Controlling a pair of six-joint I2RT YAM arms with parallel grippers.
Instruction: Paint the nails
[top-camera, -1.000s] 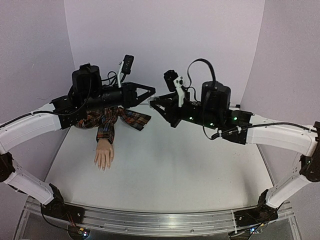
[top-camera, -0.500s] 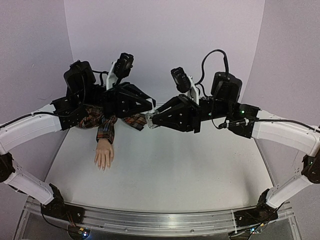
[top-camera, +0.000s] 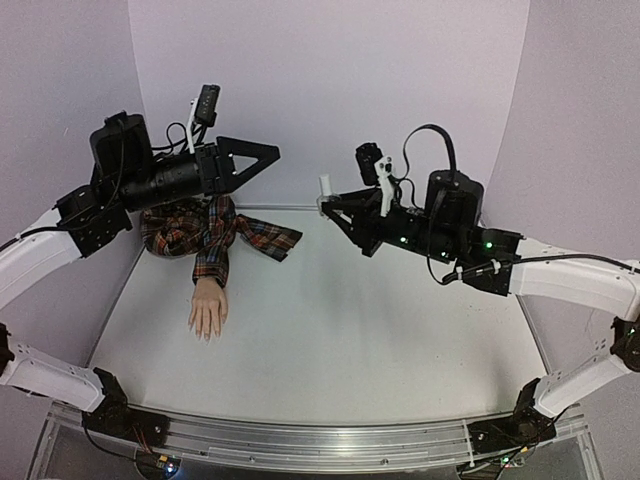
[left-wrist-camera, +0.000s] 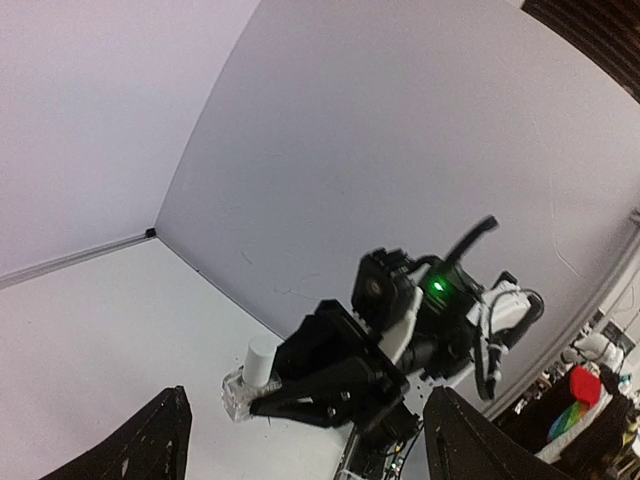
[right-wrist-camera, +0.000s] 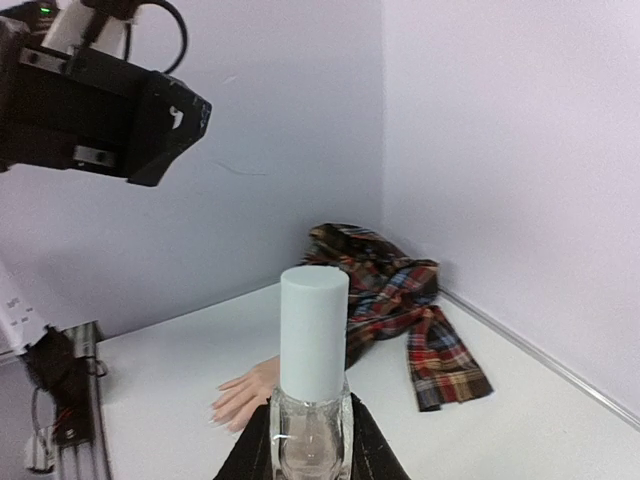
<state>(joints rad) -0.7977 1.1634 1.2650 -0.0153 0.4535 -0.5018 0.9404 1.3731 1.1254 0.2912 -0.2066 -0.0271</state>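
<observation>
Nails (top-camera: 207, 334) sit at the fingertips of the mannequin hand (top-camera: 208, 308), which lies palm down on the tabletop (top-camera: 350, 340). Its fingers point toward the arm bases, and the plaid sleeve (top-camera: 215, 235) is bunched behind it. No paint is visible on them, though they are tiny in these views.

Right hand (top-camera: 333, 206) is clamped on the clear bottle (right-wrist-camera: 312, 425), held upright in the air well to the right of the mannequin hand and farther back. White cap (right-wrist-camera: 313, 330) is on the bottle. Left hand (top-camera: 262, 168) has its jaws wide apart and empty, up above the sleeve just behind the mannequin hand.

Step in hand, as I judge it: getting the cap and brush off the bottle.
- Bring the left hand back level with the cap and close squarely on the cap only, not the glass.
- Right hand should keep the bottle upright and steady while the left twists.
- Lift straight up so the brush clears the neck without dripping, then go down to the nails.

Versus the earlier frames:
- Left hand was shut at the bottle, meeting the right hand. Now it has let go and backed away toward the sleeve.
- Right hand has swung the bottle a little to the right.
- Mannequin hand is unmoved.
</observation>
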